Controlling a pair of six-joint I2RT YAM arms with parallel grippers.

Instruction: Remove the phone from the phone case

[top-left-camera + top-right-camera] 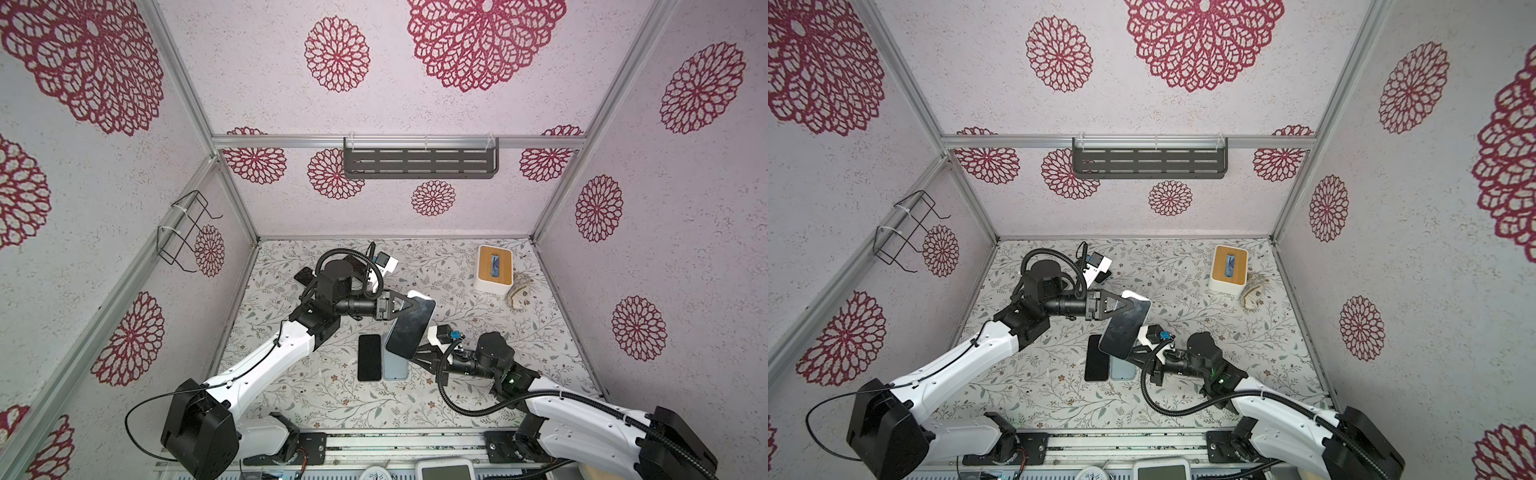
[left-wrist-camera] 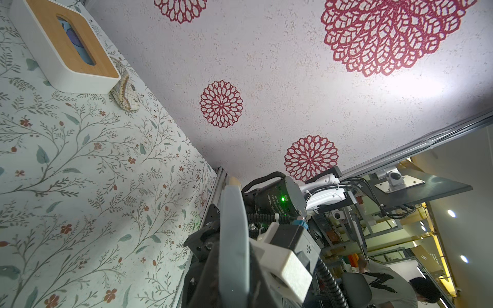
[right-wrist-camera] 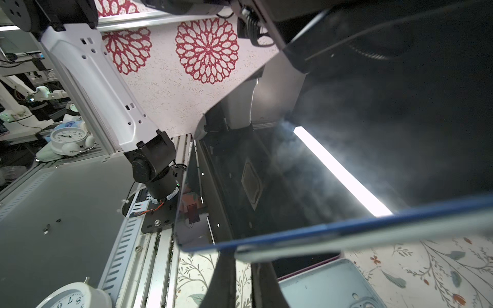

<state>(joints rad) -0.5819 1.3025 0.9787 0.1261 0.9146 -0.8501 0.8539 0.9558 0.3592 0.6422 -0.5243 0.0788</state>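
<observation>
- At least four handset-shaped slabs are showing in both top views, with one tissue box and one mesh pouch at upper right.
- One phone is hanging tilted above the counter at centre frame, its glass dark and smudged, its blue rim running beside the pale phone case edge.
- Two pairs are gripping: left fingers are pinching its upper end, and right fingers are pinching the lower edge at the phone case.
- One black handset and one pale blue slab are lying flat side by side just below it.
- Bare counter is lying open right of centre.
</observation>
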